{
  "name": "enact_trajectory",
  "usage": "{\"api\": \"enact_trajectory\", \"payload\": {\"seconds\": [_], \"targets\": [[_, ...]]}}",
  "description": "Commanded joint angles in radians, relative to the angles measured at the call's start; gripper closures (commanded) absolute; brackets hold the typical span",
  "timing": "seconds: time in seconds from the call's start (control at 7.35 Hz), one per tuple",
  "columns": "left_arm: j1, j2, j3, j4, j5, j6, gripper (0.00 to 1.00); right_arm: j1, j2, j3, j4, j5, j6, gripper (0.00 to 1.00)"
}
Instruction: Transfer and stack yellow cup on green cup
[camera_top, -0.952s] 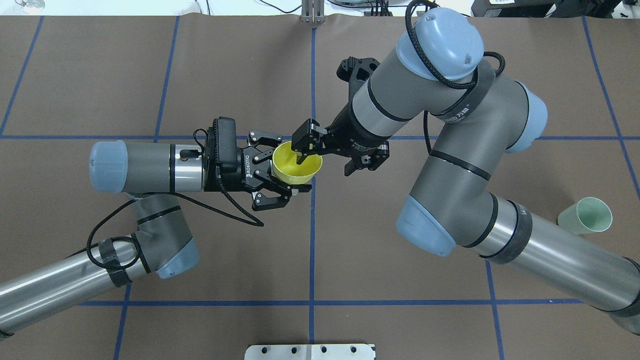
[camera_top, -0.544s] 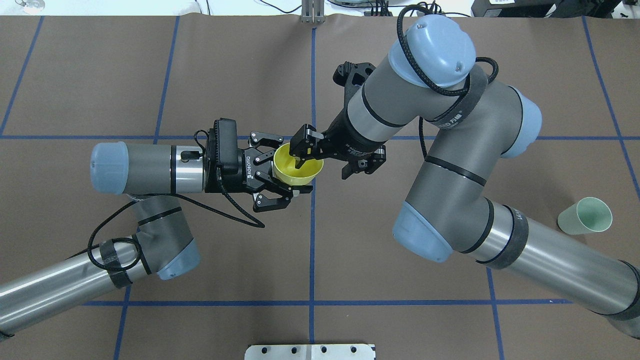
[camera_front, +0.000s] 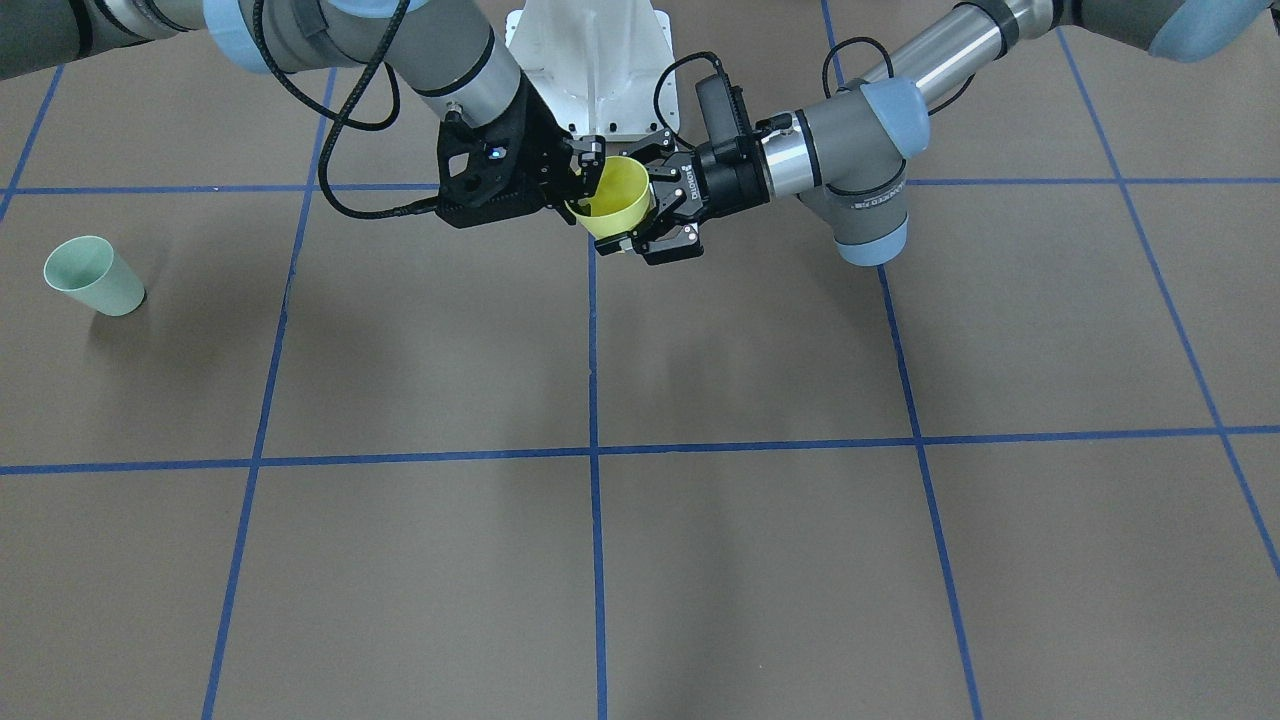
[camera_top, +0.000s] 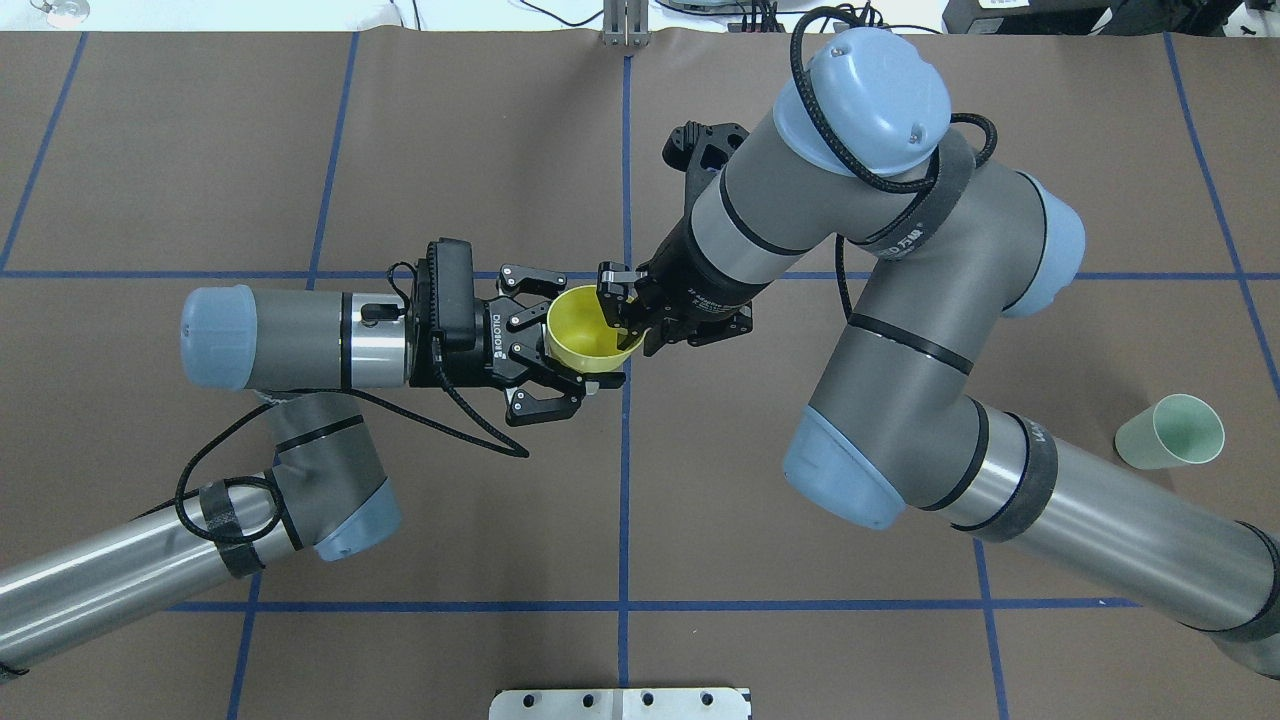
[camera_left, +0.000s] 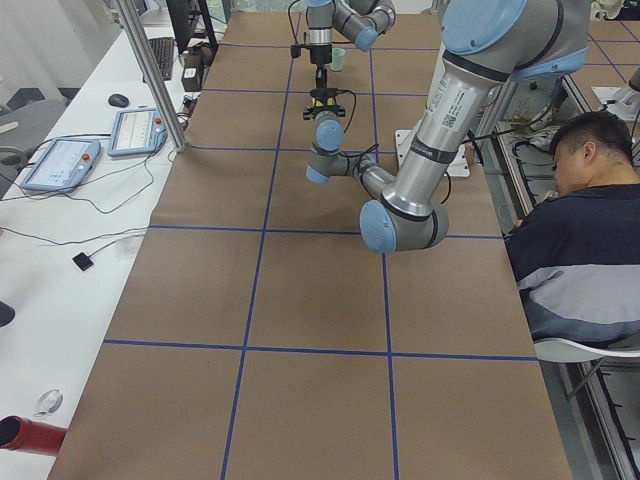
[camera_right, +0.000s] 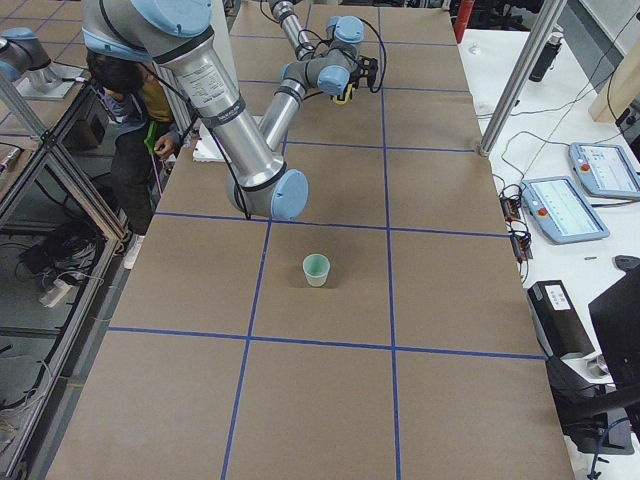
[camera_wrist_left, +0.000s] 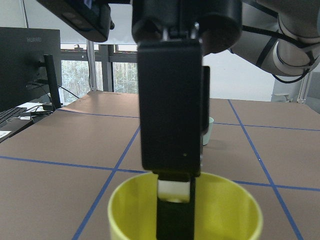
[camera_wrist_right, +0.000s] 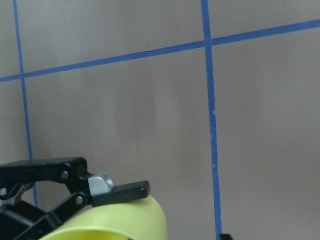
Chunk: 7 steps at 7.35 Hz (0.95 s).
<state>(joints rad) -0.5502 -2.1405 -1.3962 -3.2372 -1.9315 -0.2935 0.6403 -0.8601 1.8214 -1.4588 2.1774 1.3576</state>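
Observation:
The yellow cup (camera_top: 580, 330) is held upright in the air over the table's middle, and also shows in the front view (camera_front: 625, 195). My left gripper (camera_top: 588, 335) comes in from the side, its fingers shut around the cup's body. My right gripper (camera_top: 628, 312) comes from above and is shut on the cup's rim. One of its fingers (camera_wrist_left: 175, 210) is inside the cup and the other is outside. The green cup (camera_top: 1175, 432) stands upright and alone on the table at the far right, and shows in the front view (camera_front: 95, 275).
Blue tape lines cross the brown table cover. A metal plate (camera_top: 620, 703) sits at the table's near edge. The robot's white base (camera_front: 590, 60) is behind the grippers. A seated person (camera_left: 580, 230) is beside the table in the left side view.
My right gripper's fingers, spread before with one inside the cup, have closed onto the cup's rim. The left gripper and the cup have stayed in place.

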Motion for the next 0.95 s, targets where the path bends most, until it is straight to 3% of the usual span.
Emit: {"api": "enact_trajectory", "payload": {"seconds": [0.0,0.82], "targets": [[0.003,-0.001,0.000,-0.001,-0.001,-0.004,0.00,-0.001,0.000,-0.001,0.000,-0.014,0.000,1.00],[0.003,0.002,0.040,-0.001,0.055,-0.003,0.00,0.082,-0.063,0.004,-0.012,-0.007,-0.009,1.00]]}}
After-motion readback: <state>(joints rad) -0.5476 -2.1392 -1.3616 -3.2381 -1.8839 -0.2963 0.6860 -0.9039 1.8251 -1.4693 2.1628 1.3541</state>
